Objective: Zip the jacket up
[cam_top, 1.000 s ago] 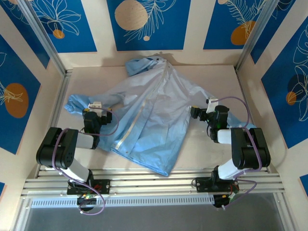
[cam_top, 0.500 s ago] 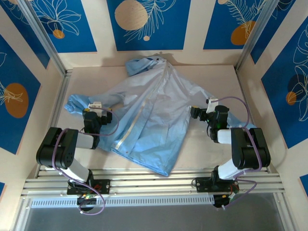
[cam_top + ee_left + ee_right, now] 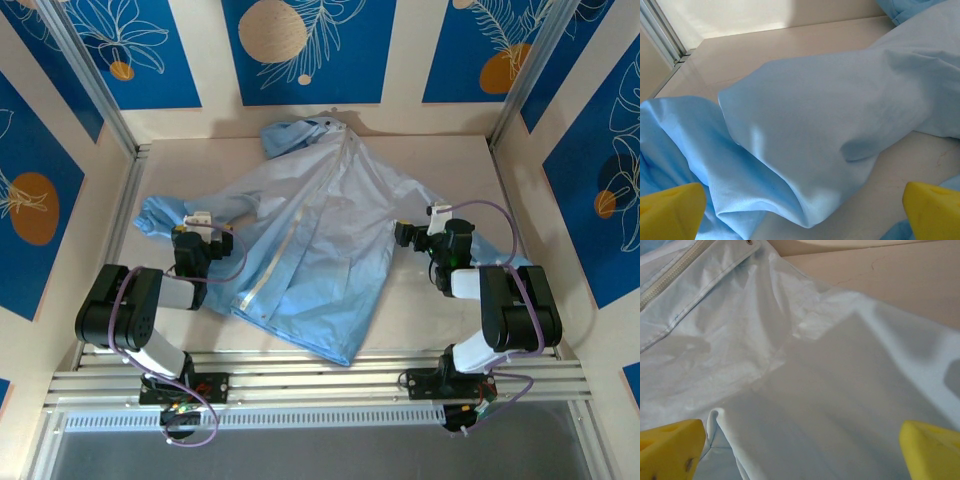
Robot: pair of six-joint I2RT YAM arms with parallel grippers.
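The light-blue jacket (image 3: 320, 230) lies spread on the table, hood at the back, hem toward the arms. Its pale zipper strip (image 3: 285, 240) runs diagonally from collar to hem. My left gripper (image 3: 203, 222) hovers low over the left sleeve (image 3: 830, 115), open; its yellow fingertips (image 3: 670, 212) stand wide on either side of a fabric fold, holding nothing. At the jacket's right edge my right gripper (image 3: 405, 233) is open too, its fingertips (image 3: 930, 450) wide above flat fabric (image 3: 830, 405). The zipper (image 3: 667, 277) shows at the upper left of the right wrist view.
Blue-and-cream patterned walls (image 3: 310, 50) close in the table on three sides, with metal posts (image 3: 90, 85) at the corners. Bare table (image 3: 450, 170) shows right of the jacket and along the back. An aluminium rail (image 3: 320, 375) carries both arm bases at the near edge.
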